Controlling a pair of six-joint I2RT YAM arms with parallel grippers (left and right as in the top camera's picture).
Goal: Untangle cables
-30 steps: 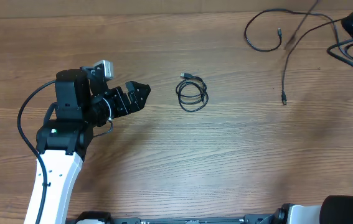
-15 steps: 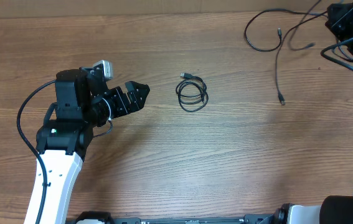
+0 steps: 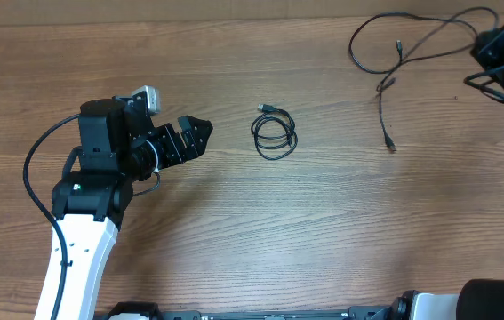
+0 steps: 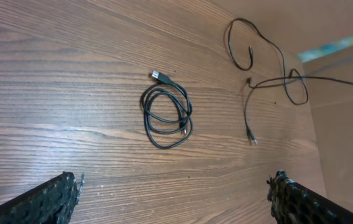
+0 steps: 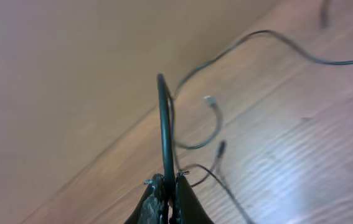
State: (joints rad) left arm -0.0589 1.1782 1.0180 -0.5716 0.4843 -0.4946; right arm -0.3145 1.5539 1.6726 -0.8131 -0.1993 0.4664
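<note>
Brown wood-grain table [image 3: 323,240] fills overhead view. Plain tan wall [image 5: 51,68] behind far edge. Soft light, faint glare on wood.

Table [image 3: 323,231] of matt grained wood; cables [image 4: 185,112] smooth, slightly glossy black.

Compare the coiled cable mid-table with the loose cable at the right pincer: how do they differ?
The coiled cable is wound into a small tight ring; the loose cable sprawls in open curves. The coiled cable lies untouched on the table; the loose cable is pinched in the shut right pincer. Both are thin, black, with small plug ends.
</note>
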